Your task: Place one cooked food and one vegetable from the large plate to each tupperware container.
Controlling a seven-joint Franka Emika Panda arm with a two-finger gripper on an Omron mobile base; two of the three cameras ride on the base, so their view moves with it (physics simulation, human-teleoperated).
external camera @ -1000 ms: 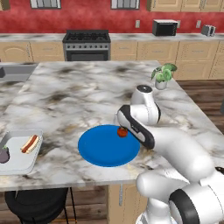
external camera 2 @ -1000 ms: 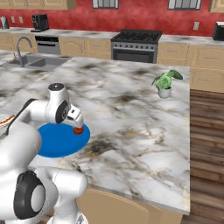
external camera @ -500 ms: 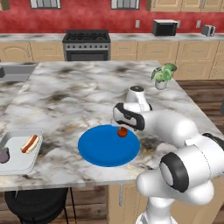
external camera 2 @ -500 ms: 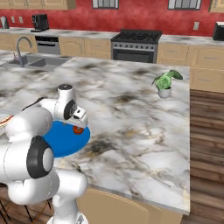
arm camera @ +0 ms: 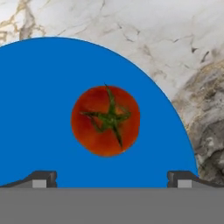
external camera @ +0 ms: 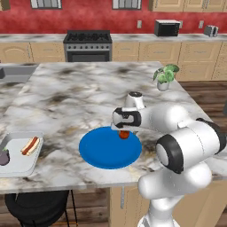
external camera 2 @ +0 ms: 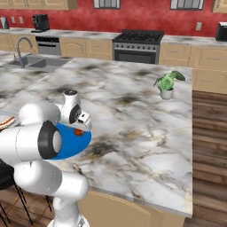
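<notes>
Reaching forward and bending down at the wrist, the white arm is holding its hand (arm camera: 112, 179) directly above the round red tomato (arm camera: 105, 120), fingers spread wide apart. The tomato is sitting near the edge of the big flat round bright blue plate (external camera: 102, 153) on the marble bench (external camera: 80, 93). In both base views, the wrist is partly covering the tomato. A light grey rectangular tray (external camera: 20, 164) beside the plate is carrying a hot dog (external camera: 30, 146) and a dark vegetable (external camera: 3, 157), cut off at the frame edge.
</notes>
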